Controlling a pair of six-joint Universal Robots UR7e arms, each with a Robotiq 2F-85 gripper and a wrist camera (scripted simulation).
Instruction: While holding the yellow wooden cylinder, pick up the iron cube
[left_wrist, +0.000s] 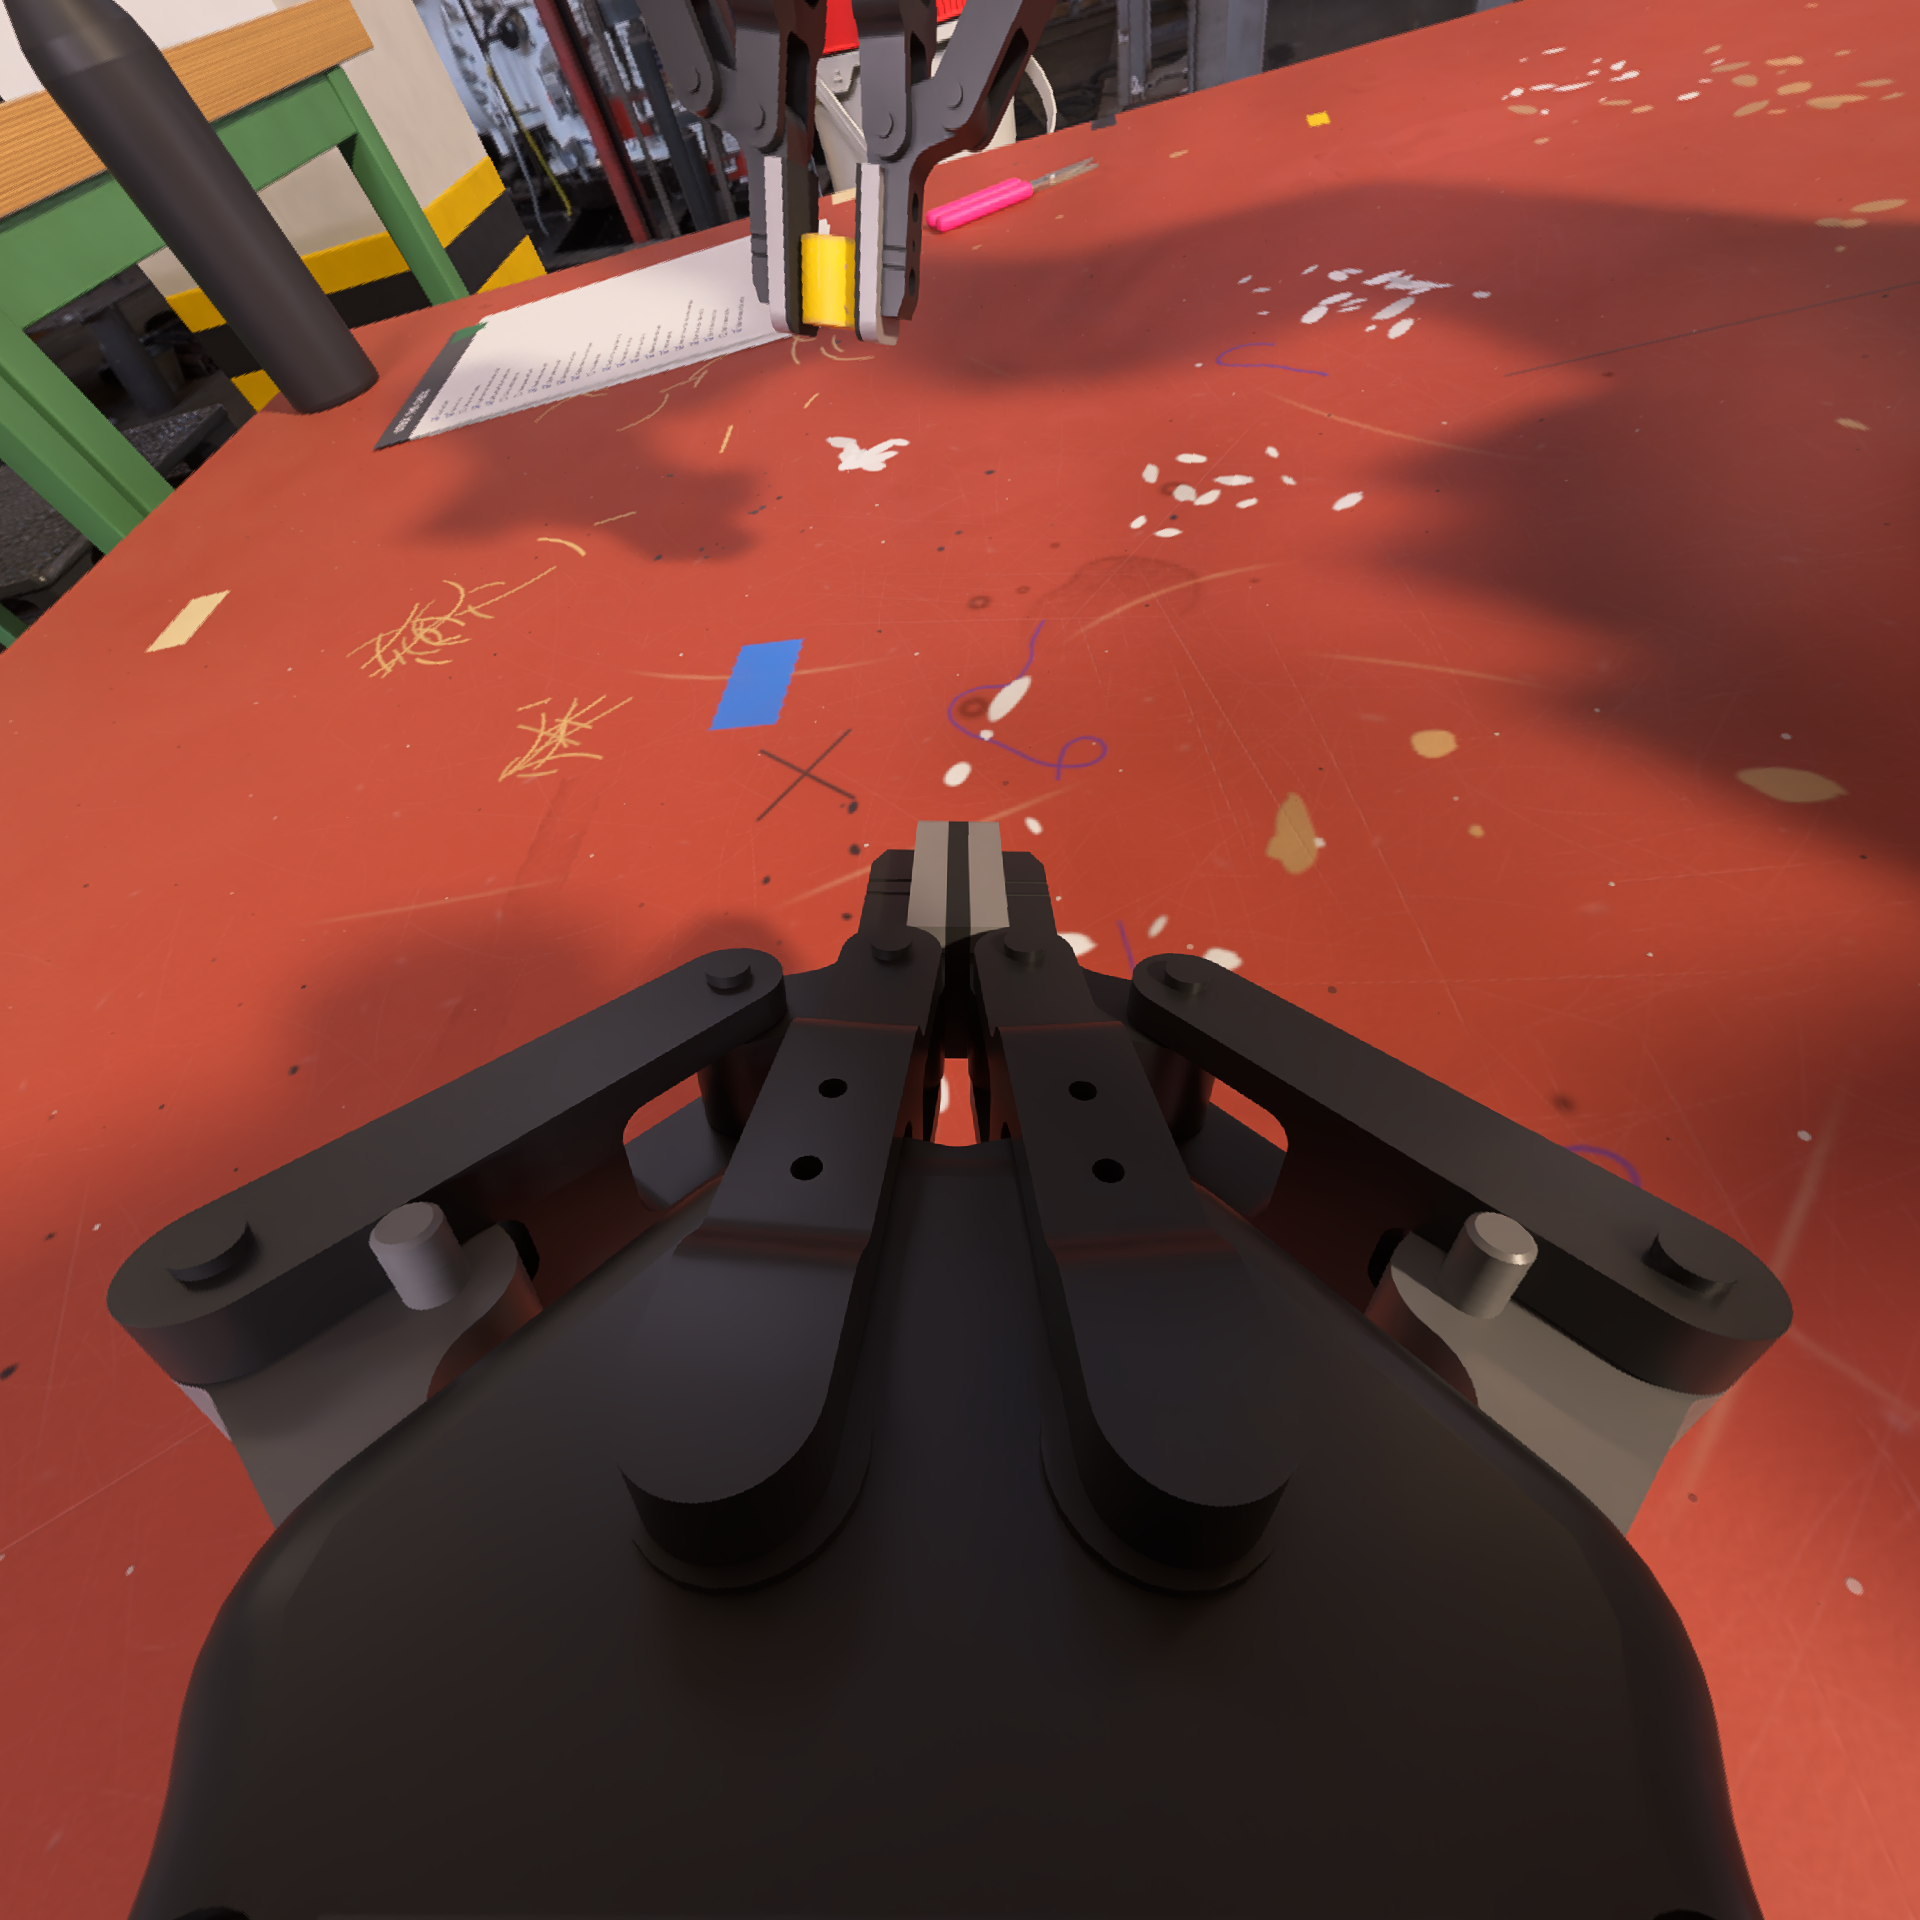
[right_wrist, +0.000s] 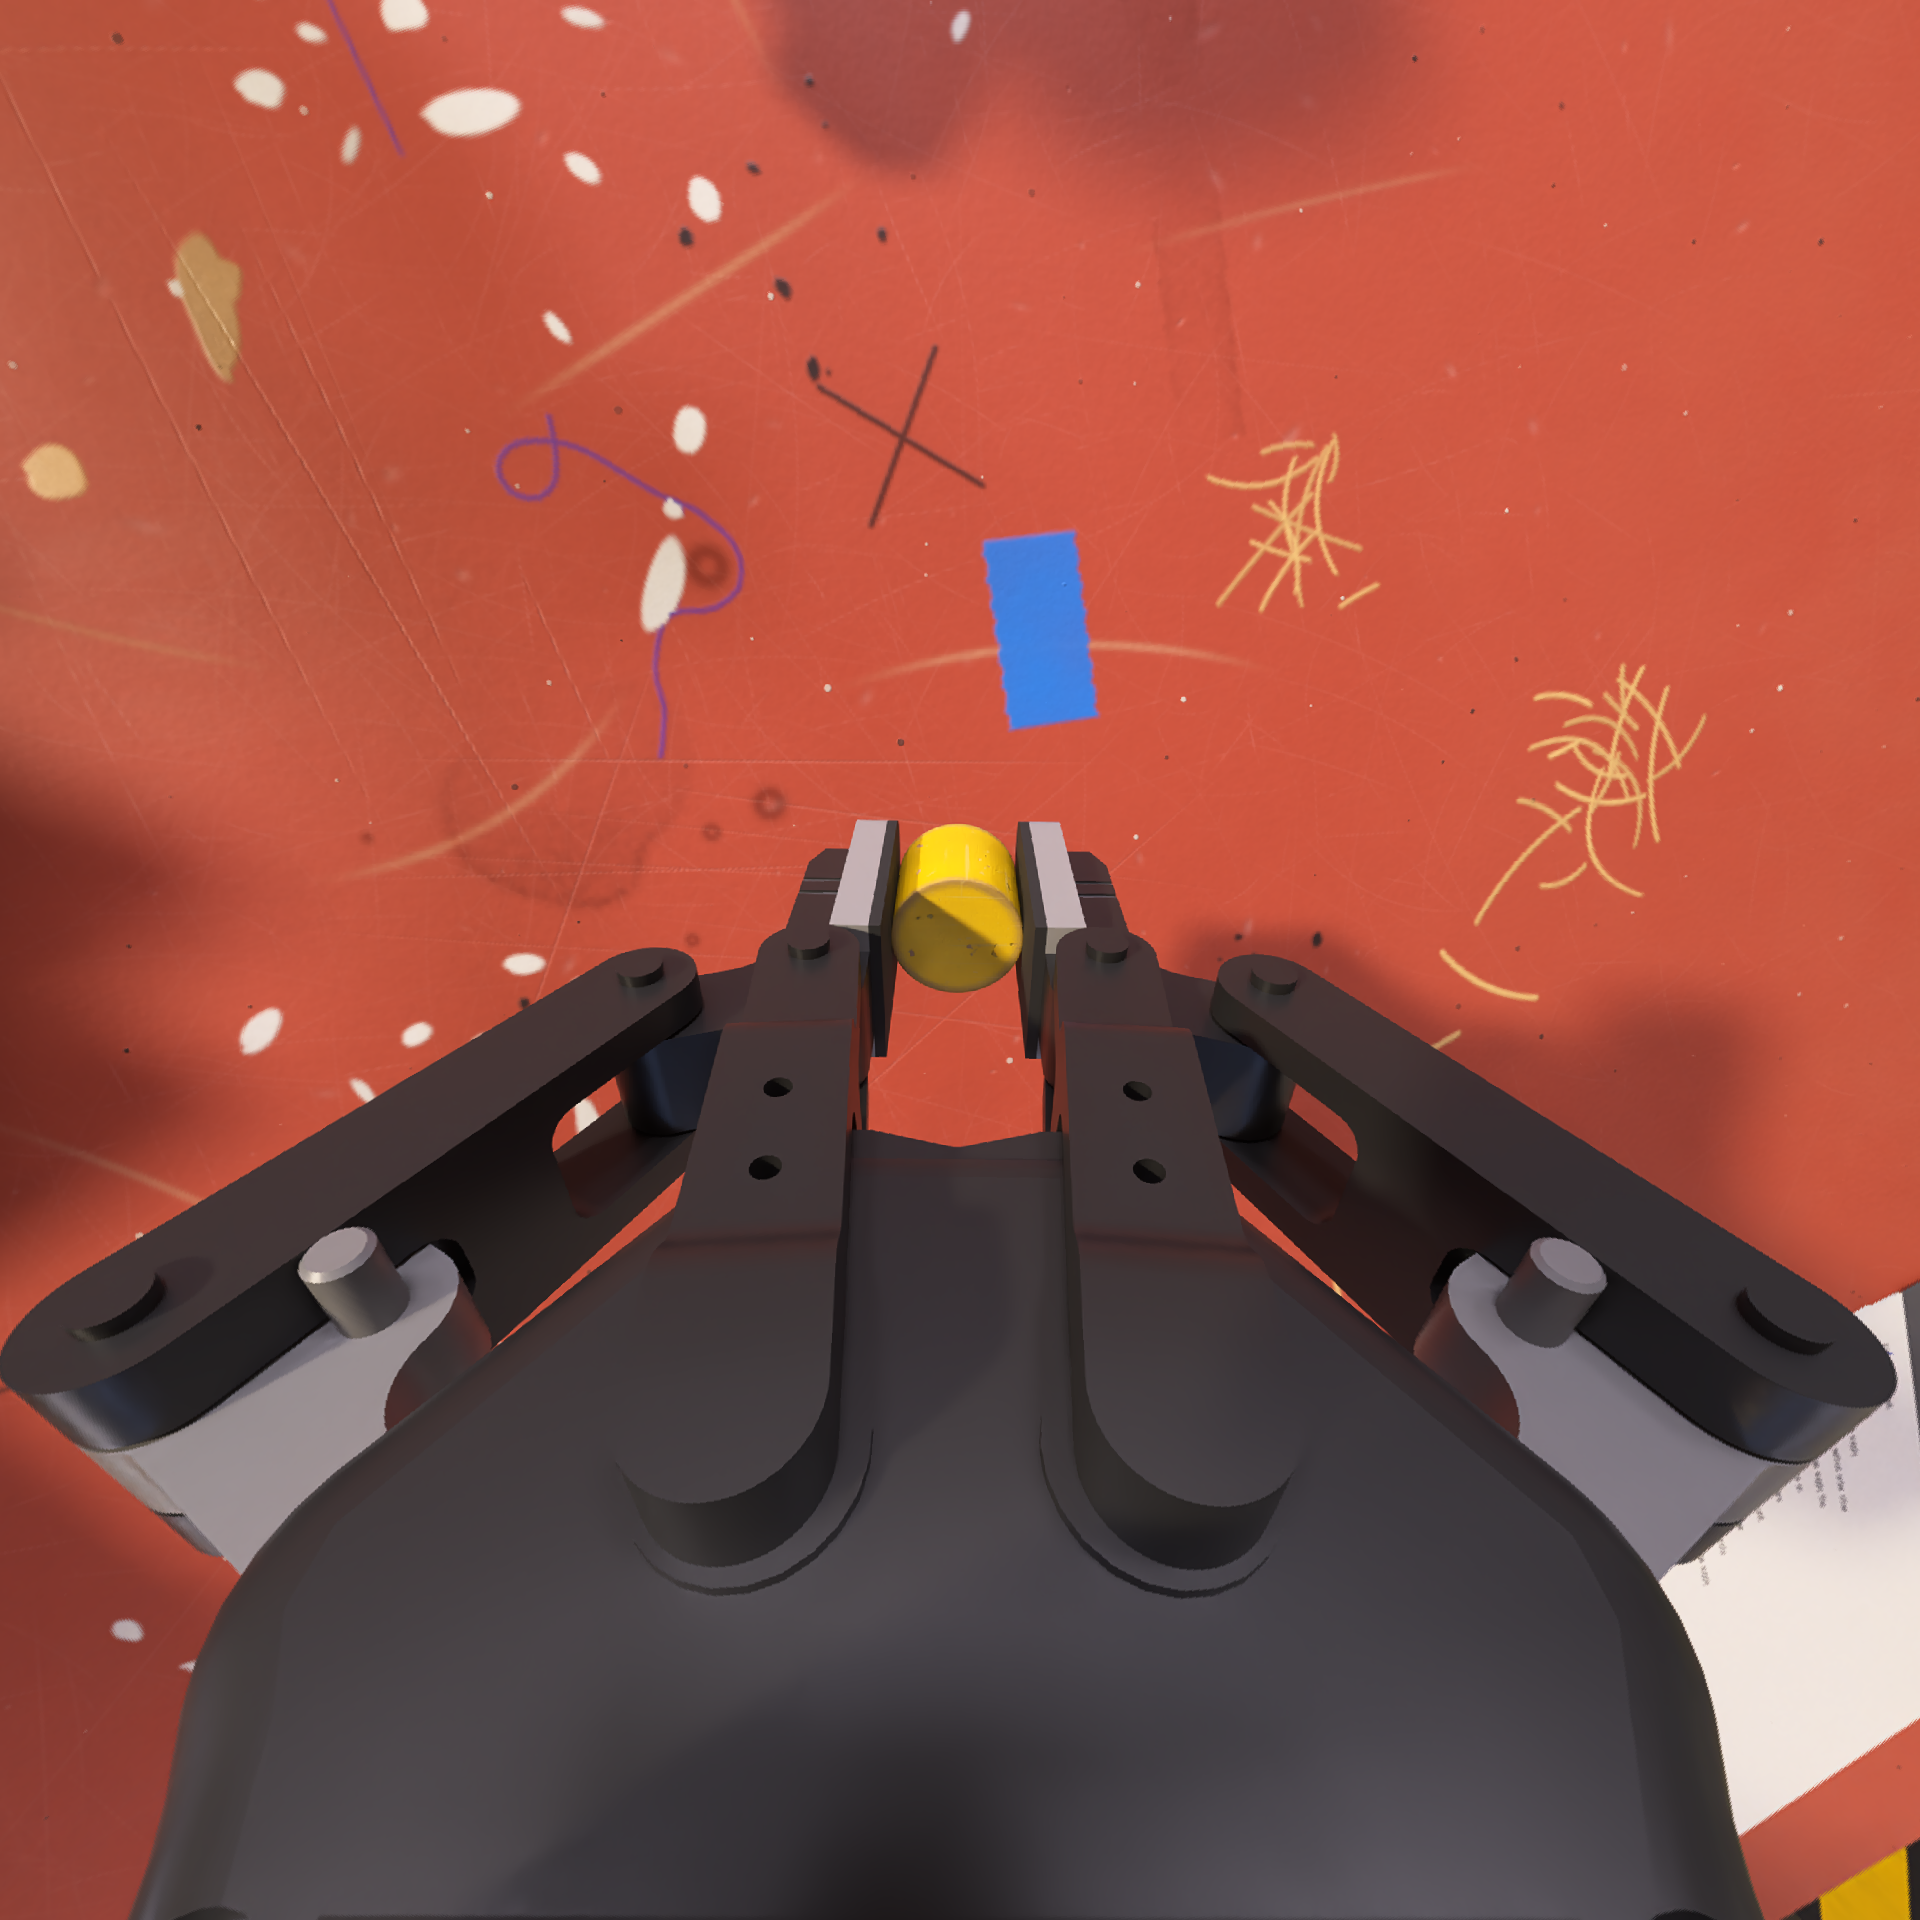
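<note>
Right hand (right_wrist: 956, 904) grasping the yellow wooden cylinder (right_wrist: 956, 906); left hand (left_wrist: 957, 878) clenched on nothing.

In the right wrist view we see the cylinder pinched between the two grey pads (right_wrist: 865, 875), standing upright with one flat end facing the camera, held above the red bench (right_wrist: 1455, 260). Below it on the bench lie a blue rectangle (right_wrist: 1039, 630) and a black cross mark (right_wrist: 902, 436). From the left wrist view we see the left hand's pads pressed together with only a thin dark line between them, low over the bench near the same cross mark, and the right hand farther off beside a white sheet of paper (left_wrist: 603, 343), with a pink-handled tool (left_wrist: 982, 203) behind it. We cannot find the iron cube in either view.
</note>
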